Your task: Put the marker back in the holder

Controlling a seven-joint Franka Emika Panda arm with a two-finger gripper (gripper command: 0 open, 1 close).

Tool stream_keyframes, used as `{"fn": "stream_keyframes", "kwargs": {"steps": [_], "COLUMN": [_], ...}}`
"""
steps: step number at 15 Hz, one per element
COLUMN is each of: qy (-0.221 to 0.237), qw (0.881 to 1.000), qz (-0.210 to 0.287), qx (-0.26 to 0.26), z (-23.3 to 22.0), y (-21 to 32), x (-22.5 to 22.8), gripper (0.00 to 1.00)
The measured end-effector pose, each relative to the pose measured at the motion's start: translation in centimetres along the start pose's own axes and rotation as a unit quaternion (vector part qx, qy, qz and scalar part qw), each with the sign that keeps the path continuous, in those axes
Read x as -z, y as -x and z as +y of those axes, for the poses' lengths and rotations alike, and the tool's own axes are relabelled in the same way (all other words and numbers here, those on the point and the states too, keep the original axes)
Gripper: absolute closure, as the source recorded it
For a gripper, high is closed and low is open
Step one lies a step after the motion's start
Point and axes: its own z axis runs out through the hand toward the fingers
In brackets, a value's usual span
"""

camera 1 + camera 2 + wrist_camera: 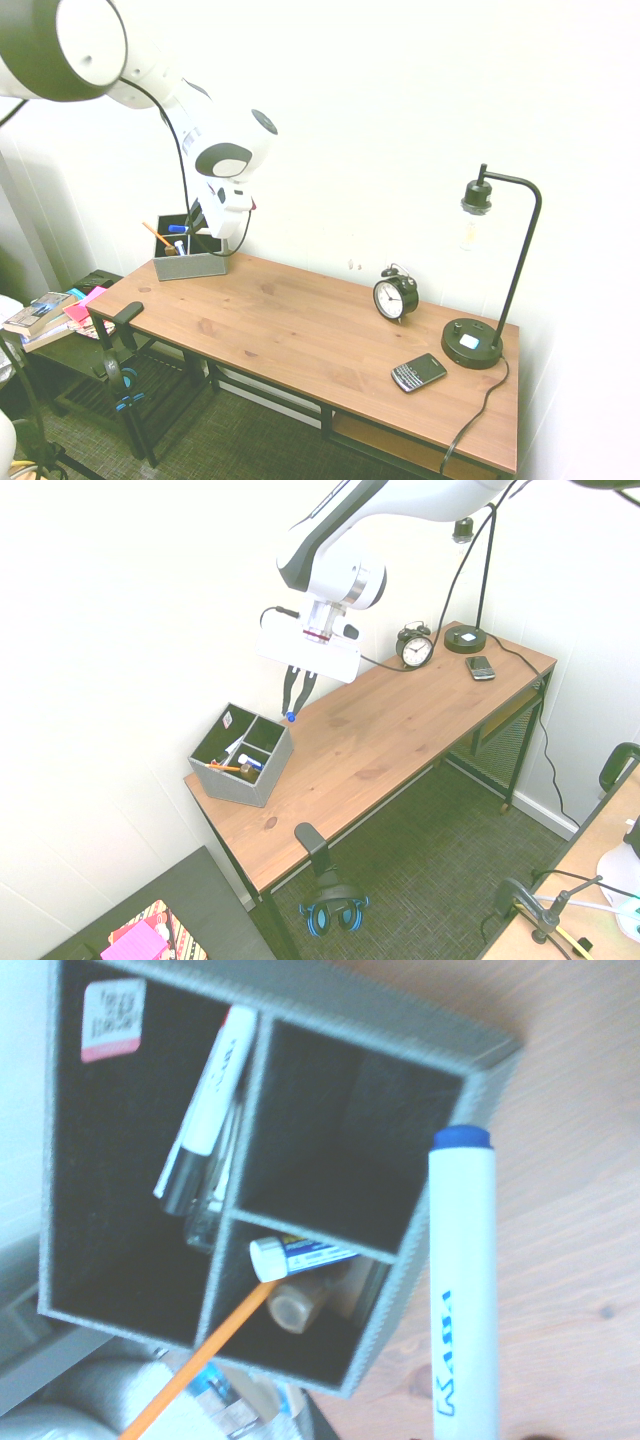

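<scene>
The black two-finger gripper [297, 692] pinches the white blue-capped marker [291, 712] sideways; grey compartmented holder box [258, 780] sits just below, slightly aside.

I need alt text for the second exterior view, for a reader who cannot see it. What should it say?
A white robot arm's claw holds a marker, blue cap pointing sideways, just above the grey holder at one end of a wooden desk. The holder already contains an orange pencil and other pens; a clock, phone and lamp sit at the far end.
</scene>
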Motion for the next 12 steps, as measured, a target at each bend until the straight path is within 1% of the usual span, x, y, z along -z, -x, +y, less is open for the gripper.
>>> {"fn": "stream_keyframes", "kwargs": {"steps": [3, 6, 7, 9, 12], "qy": [0.002, 0.009, 0.013, 0.016, 0.015], "qw": [0.999, 0.999, 0.999, 0.999, 0.999], "qz": [-0.035, -0.041, -0.041, -0.043, -0.044], "qx": [-0.005, -0.012, -0.015, -0.006, 0.009], "z": [-1.6, -2.2, -2.3, -2.6, -3.1], "y": [0.4, -0.4, -1.1, -2.3, -3.2], "x": [-1.4, -3.4, -4.3, -5.6, -6.3], "gripper": [1.00, 1.00, 0.00, 0.00, 0.00]}}
